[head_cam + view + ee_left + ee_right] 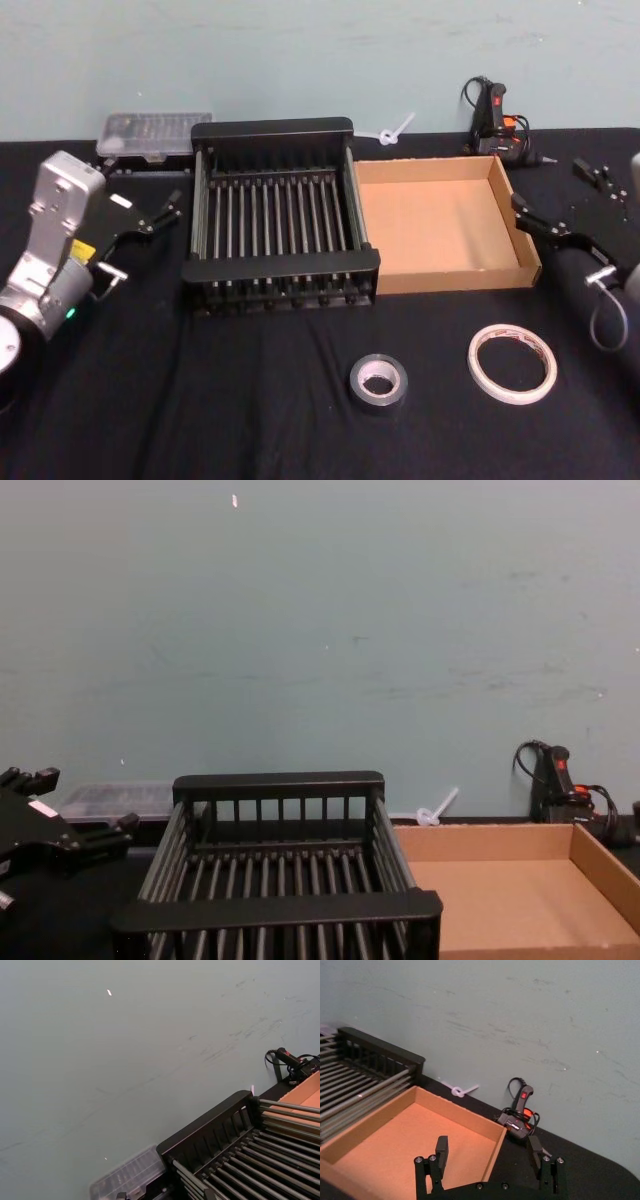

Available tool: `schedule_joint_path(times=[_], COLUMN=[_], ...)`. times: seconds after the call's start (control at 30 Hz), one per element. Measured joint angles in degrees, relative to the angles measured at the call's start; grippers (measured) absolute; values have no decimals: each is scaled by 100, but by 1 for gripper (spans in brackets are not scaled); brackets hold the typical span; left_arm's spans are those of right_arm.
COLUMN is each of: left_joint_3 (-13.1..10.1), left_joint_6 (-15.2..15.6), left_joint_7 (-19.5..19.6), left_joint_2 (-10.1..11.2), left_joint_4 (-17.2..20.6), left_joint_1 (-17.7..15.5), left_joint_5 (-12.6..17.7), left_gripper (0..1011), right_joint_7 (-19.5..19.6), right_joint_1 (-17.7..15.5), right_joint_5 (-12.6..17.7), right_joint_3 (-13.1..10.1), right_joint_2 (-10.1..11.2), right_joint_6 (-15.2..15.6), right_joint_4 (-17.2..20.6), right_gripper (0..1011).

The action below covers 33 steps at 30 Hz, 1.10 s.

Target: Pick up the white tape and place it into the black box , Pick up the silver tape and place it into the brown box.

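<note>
Desk (250,420): black cloth surface, carrying everything listed here.

Black box (280,215): slatted crate at centre, nothing in it. Its right rim touches the next item.

Brown box (440,225): shallow cardboard tray at 3 o'clock of the crate, bare floor, nothing in it.

My left hand (160,215): held off the desk at 9 o'clock of the crate, just beside its left wall. The two black fingers stand apart with nothing between them.

My right hand (535,220): held off the desk at 3 o'clock of the tray, near its right wall. Seen from my right wrist, the fingers (441,1150) are spread wide, gripping nothing, with the tray's corner under them.

White tape (512,362): flat on the desk at 6 o'clock of the tray's right corner, red marks on its top face, well apart from both of my hands.

Silver tape (378,383): flat on the desk at 9 o'clock of the white roll, near it but not touching, hollow centre up.

Glue gun (495,120): black with a red switch, at 12 o'clock of the tray, against the wall.

Clear plastic case (155,135): at 11 o'clock of the crate.

White cable tie (392,132): at 12 o'clock, between the crate's back corner and the glue gun.
</note>
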<state>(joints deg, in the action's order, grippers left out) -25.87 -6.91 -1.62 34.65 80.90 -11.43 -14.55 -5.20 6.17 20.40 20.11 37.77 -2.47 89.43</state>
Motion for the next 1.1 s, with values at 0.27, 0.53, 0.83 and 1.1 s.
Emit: schedule_joint_path(times=[0.27, 0.53, 0.83, 1.1], left_joint_3=[0, 0, 0, 0], left_joint_6=[0, 0, 0, 0], left_joint_7=[0, 0, 0, 0], left_joint_2=[0, 0, 0, 0], left_joint_4=[0, 0, 0, 0], left_joint_1=[0, 0, 0, 0], left_joint_5=[0, 0, 0, 0], left_gripper=[1001, 1002, 1001, 1001], right_joint_7=[-389, -548, -738, -903], right_joint_1=[-512, -976, -1456, -1578], right_joint_5=[495, 750, 836, 776], right_joint_3=[-360, -611, -771, -757], right_joint_2=[291, 478, 632, 636], right_joint_6=[381, 807, 1148, 1428], right_joint_4=[625, 1065, 1324, 1289], right_gripper=[1002, 1002, 1002, 1002])
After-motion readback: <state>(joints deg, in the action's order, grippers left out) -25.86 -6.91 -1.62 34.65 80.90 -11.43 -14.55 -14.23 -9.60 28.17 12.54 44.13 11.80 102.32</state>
